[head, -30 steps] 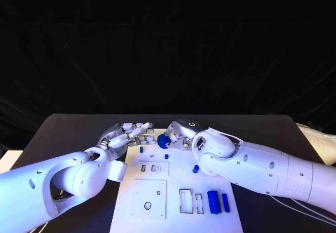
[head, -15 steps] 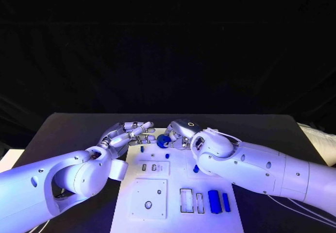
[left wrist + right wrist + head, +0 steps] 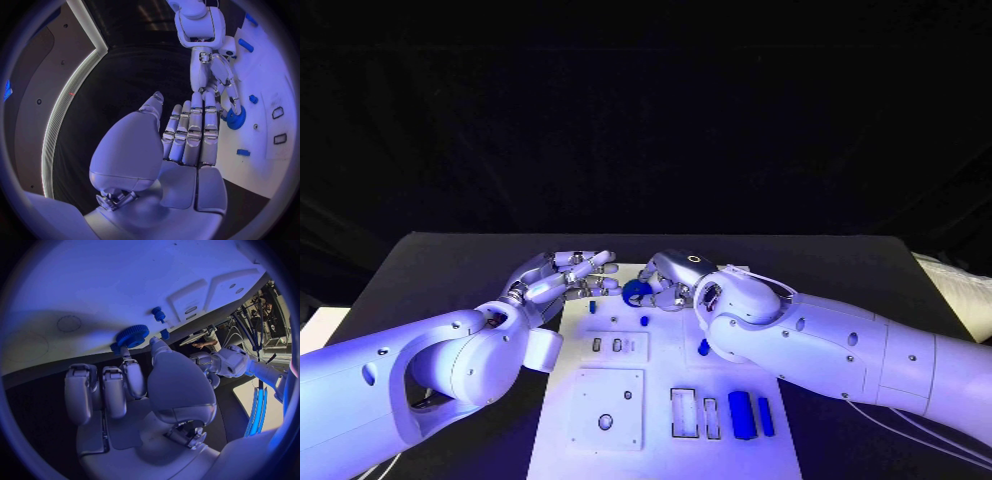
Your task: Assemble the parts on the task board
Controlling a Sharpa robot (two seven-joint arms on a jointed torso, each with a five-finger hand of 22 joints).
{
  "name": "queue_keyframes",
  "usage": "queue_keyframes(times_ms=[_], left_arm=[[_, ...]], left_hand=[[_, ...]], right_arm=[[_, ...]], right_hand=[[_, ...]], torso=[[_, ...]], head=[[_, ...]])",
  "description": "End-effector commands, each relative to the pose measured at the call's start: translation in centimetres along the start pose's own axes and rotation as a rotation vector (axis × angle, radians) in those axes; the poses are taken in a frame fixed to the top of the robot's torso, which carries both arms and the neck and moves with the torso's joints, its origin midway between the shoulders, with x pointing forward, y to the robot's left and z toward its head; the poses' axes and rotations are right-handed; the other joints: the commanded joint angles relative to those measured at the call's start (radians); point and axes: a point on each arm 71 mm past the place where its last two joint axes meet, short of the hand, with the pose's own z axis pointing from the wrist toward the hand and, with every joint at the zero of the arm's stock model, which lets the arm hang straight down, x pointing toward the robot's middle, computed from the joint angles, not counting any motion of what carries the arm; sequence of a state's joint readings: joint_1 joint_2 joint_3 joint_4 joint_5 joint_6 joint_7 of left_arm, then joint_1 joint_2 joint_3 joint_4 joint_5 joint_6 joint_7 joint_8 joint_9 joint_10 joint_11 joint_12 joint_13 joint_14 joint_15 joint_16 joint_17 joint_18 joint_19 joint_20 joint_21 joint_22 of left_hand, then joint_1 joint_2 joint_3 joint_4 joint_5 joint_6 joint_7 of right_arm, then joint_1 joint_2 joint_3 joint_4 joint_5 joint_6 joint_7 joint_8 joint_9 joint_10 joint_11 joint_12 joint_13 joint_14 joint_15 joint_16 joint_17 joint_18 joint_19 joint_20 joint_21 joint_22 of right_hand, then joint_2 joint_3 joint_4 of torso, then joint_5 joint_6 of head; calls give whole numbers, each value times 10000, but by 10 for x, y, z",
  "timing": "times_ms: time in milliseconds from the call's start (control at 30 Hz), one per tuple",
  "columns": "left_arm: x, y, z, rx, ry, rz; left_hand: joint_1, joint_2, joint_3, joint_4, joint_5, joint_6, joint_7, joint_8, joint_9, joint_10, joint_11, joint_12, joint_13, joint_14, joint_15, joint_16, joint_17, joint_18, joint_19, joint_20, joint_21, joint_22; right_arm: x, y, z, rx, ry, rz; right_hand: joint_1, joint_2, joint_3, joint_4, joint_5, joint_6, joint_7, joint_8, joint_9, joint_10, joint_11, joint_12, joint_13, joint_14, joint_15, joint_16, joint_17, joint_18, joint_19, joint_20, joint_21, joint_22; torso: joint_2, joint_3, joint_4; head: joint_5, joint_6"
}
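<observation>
Gear (image 3: pixel 636 291), one, blue, pinched by right hand (image 3: pixel 678 280); left hand (image 3: pixel 568 277) empty, fingers spread; one white task board (image 3: pixel 733 450), black table (image 3: pixel 444 270).

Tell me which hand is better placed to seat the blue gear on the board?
The right hand, probably: it already pinches the blue gear over the task board. The left hand is beside it, fingers extended, holding nothing.

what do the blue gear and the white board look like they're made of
Blue gear: probably moulded or printed plastic, going by its even matte blue and crisp teeth. Task board: smooth matte white, likely plastic or painted plate, with clean-cut slots; the pictures cannot settle which.
</observation>
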State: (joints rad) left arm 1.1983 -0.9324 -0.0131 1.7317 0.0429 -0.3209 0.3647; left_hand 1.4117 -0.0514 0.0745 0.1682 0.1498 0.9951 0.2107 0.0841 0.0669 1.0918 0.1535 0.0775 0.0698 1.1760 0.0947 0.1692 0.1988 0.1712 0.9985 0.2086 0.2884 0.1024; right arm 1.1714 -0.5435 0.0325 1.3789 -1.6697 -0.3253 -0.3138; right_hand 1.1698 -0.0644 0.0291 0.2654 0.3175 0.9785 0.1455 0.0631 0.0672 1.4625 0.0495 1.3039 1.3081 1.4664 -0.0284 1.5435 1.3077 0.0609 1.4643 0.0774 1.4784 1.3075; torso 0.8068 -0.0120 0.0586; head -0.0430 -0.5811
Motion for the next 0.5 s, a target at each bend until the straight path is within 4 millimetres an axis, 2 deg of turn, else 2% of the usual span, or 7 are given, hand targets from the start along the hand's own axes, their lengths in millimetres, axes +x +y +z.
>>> queue_keyframes(times_ms=[33,267,500], left_arm=[[2,-1,0,28,173,-81],[1,-1,0,25,164,-78],[0,-1,0,24,141,-69]], left_hand=[[7,118,13,-74,-31,11,55,-36,-4,7,40,-46,-8,20,77,-52,13,120,36,32,-49,-11],[7,118,13,-74,-31,11,55,-36,-4,7,40,-46,-8,20,77,-52,13,120,36,32,-49,-11],[22,117,16,-90,-32,7,56,-45,-4,3,41,-55,-9,21,78,-62,20,120,38,32,-53,-15]], right_arm=[[3,-1,0,18,341,75],[3,-4,-1,159,357,103],[-8,-12,-7,31,-686,728]], right_hand=[[-49,48,-18,72,68,17,-23,20,14,33,60,-10,765,934,92,7,2132,-142,119,69,-23,396],[-19,111,-55,117,114,72,-36,34,24,53,50,35,803,941,87,22,2161,-143,124,67,-17,408],[284,225,-101,61,110,98,-49,7,17,108,32,145,895,965,69,80,2267,-157,158,51,18,480]], torso=[[5,1,1],[-1,2,-1],[-4,16,-23]], head=[[6,0],[4,12],[-13,42]])
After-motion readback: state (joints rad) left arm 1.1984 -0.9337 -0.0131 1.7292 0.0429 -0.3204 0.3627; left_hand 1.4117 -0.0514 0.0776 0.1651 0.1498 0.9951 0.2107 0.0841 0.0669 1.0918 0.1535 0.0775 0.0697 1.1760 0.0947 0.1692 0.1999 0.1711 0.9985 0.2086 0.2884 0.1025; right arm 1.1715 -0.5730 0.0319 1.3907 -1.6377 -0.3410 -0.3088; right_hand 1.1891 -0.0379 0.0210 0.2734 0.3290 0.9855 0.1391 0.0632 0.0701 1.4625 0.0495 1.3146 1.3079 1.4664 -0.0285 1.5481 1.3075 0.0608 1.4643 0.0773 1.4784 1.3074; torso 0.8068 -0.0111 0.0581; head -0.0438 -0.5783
